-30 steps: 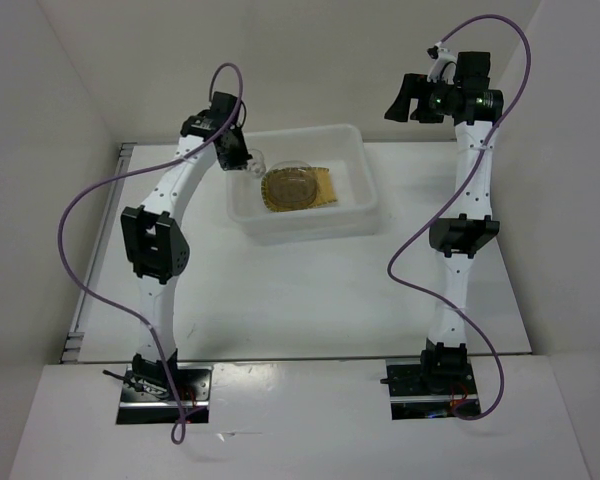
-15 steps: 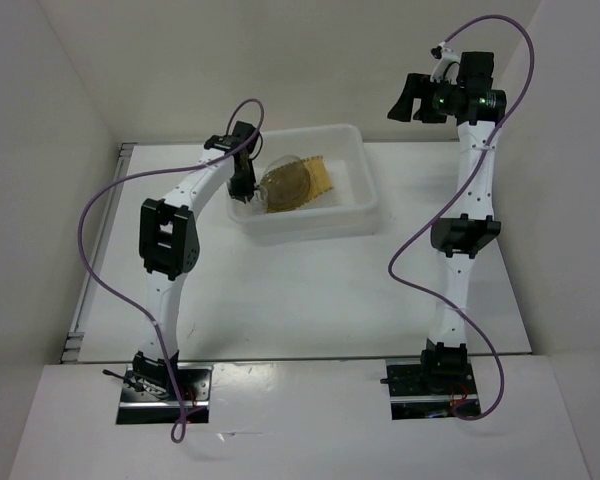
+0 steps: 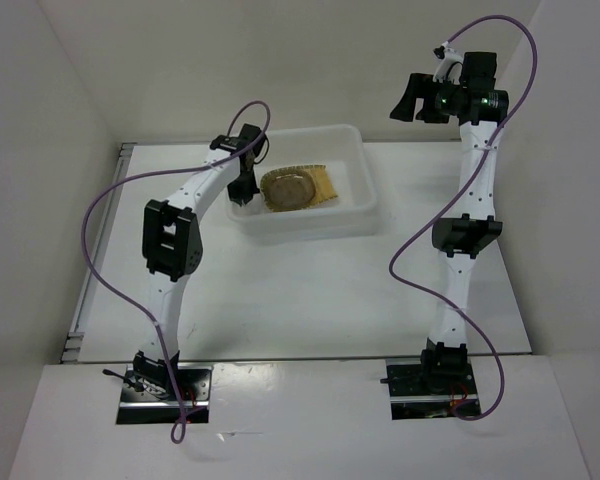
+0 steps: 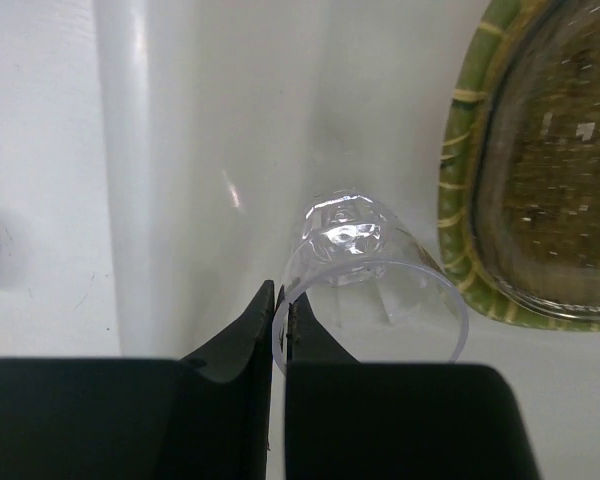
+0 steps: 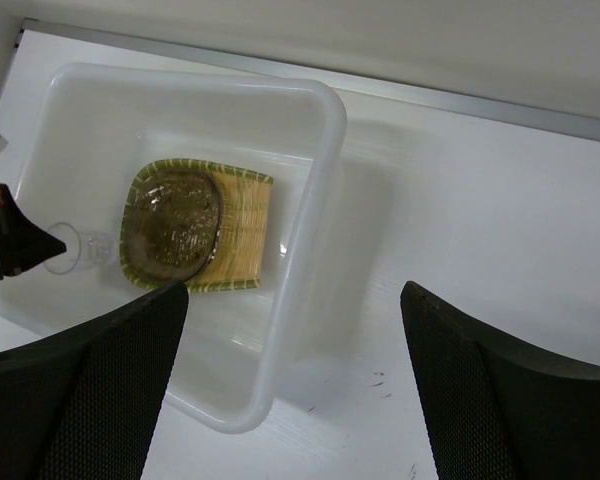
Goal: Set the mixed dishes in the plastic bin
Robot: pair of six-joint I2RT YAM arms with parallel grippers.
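Observation:
The white plastic bin [image 3: 310, 232] stands at the back of the table. In it lies the tan grid plate [image 3: 323, 183] with a round translucent plate [image 3: 288, 189] on top; I cannot tell whether it is one round plate or two stacked. My left gripper [image 3: 242, 190] is low at the bin's left end, shut on the rim of the small clear glass cup [image 4: 365, 270], one finger inside and one outside. The cup is beside the tan plate's rim [image 4: 458, 200]. My right gripper [image 3: 405, 100] is open and empty, high above the back right.
In the right wrist view the bin's rim [image 5: 310, 230] runs down the middle, with bare white table to its right. The cup [image 5: 80, 247] and the left gripper [image 5: 20, 245] show at the bin's left end. White walls close in the back and sides.
My left gripper has come down into the bin's left end with the cup. The round plate, tilted half a second ago, now lies flat on the tan plate. The right arm has barely moved.

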